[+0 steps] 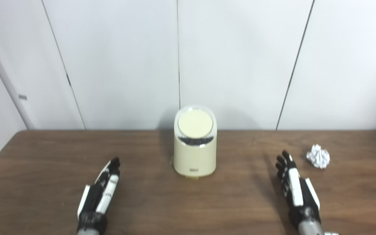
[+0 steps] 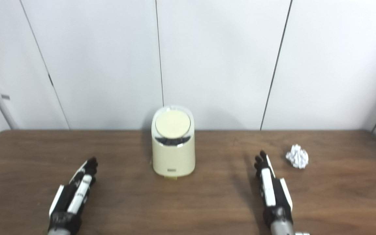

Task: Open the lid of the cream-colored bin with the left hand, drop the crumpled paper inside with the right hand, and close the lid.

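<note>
A white panelled wall (image 1: 233,62) closes the room behind a dark wood-grain table (image 1: 188,202), which looks smooth and flat, so light things may slide on it.

The cream-colored bin (image 1: 195,153) stands upright mid-table near the back edge, its round lid (image 1: 195,124) shut. It looks like stiff, light plastic that could tip or skid if pushed sideways, so the lid is best lifted at its front edge (a dark gap shows just below it) with a gentle upward pull.

The left hand (image 1: 100,192) hovers low over the table, well apart from the bin, fingers straight, close together and holding nothing. The right hand (image 1: 295,187) hovers likewise, fingers slightly spread and empty.

The crumpled paper (image 1: 318,156) sits near the right hand's fingertips, just beyond and to the outside. It is surely very light, soft and springy; a loose enclosing grasp from above should suit it.
</note>
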{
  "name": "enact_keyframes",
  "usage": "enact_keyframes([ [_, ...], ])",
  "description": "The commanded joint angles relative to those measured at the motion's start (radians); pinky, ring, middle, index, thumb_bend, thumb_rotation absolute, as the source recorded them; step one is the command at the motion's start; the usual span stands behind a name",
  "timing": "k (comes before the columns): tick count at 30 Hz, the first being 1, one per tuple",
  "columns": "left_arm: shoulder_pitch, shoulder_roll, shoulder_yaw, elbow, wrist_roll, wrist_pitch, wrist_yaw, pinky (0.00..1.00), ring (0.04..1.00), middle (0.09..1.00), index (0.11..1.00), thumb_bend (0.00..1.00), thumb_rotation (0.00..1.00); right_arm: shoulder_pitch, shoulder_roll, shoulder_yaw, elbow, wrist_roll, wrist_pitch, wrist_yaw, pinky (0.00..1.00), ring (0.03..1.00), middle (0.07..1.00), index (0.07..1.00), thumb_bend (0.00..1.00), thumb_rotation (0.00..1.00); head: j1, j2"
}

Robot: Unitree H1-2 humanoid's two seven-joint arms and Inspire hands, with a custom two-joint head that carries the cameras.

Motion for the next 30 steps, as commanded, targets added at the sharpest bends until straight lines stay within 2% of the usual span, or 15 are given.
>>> enact_keyframes([
  [1, -0.029, 0.002, -0.007, -0.031, 0.021, -0.013, 0.012, 1.00, 0.979, 0.948, 0.970, 0.45, 0.68, -0.006, -0.007, -0.007, -0.008, 0.009, -0.030, 0.013, 1.00, 0.968, 0.970, 0.987, 0.63, 1.00, 0.000, 0.001],
  [6, -0.081, 0.009, -0.020, -0.069, 0.086, 0.035, 0.046, 1.00, 0.966, 0.928, 0.962, 0.59, 0.49, 0.002, -0.007, -0.001, -0.005, 0.003, -0.037, 0.014, 1.00, 0.965, 0.967, 0.987, 0.62, 1.00, 0.001, -0.003],
  [9, -0.141, 0.021, -0.028, -0.101, 0.132, 0.094, 0.062, 0.99, 0.951, 0.915, 0.953, 0.67, 0.42, 0.003, -0.002, -0.001, -0.001, -0.004, -0.038, 0.005, 1.00, 0.956, 0.962, 0.981, 0.62, 1.00, -0.002, -0.001],
  [12, -0.206, 0.029, -0.032, -0.117, 0.149, 0.139, 0.061, 0.92, 0.930, 0.916, 0.946, 0.72, 0.35, 0.004, 0.000, 0.000, 0.001, -0.007, -0.035, 0.004, 1.00, 0.957, 0.962, 0.981, 0.62, 1.00, -0.005, -0.007],
  [15, -0.272, 0.039, -0.042, -0.114, 0.160, 0.174, 0.058, 0.96, 0.938, 0.914, 0.900, 0.75, 0.25, 0.003, 0.004, 0.001, 0.001, -0.015, -0.030, -0.002, 1.00, 0.949, 0.957, 0.976, 0.61, 1.00, -0.008, -0.011],
  [19, -0.353, 0.091, -0.091, -0.089, 0.255, 0.194, 0.045, 0.94, 0.909, 0.898, 0.878, 0.78, 0.27, -0.001, 0.004, 0.004, 0.009, -0.013, -0.030, 0.001, 1.00, 0.951, 0.962, 0.983, 0.59, 1.00, -0.010, -0.008],
  [21, -0.395, 0.106, -0.107, -0.083, 0.272, 0.232, 0.029, 0.91, 0.898, 0.893, 0.878, 0.80, 0.28, -0.003, 0.005, 0.004, 0.012, -0.014, -0.031, 0.001, 1.00, 0.947, 0.958, 0.977, 0.59, 1.00, -0.004, -0.007],
  [23, -0.442, 0.126, -0.132, -0.086, 0.293, 0.296, 0.002, 0.89, 0.905, 0.901, 0.887, 0.82, 0.24, -0.004, 0.006, 0.006, 0.013, -0.015, -0.032, 0.000, 1.00, 0.948, 0.958, 0.978, 0.59, 1.00, -0.004, -0.007],
  [25, -0.489, 0.143, -0.156, -0.081, 0.310, 0.347, -0.024, 0.93, 0.925, 0.910, 0.898, 0.84, 0.20, -0.006, 0.008, 0.006, 0.018, -0.016, -0.037, 0.000, 1.00, 0.947, 0.958, 0.981, 0.59, 1.00, -0.002, -0.009],
  [30, -0.609, 0.172, -0.215, -0.030, 0.362, 0.401, -0.079, 0.92, 0.925, 0.906, 0.895, 0.87, 0.16, -0.015, 0.007, 0.008, 0.040, -0.013, -0.049, 0.006, 1.00, 0.953, 0.960, 0.979, 0.59, 1.00, -0.003, -0.007],
])
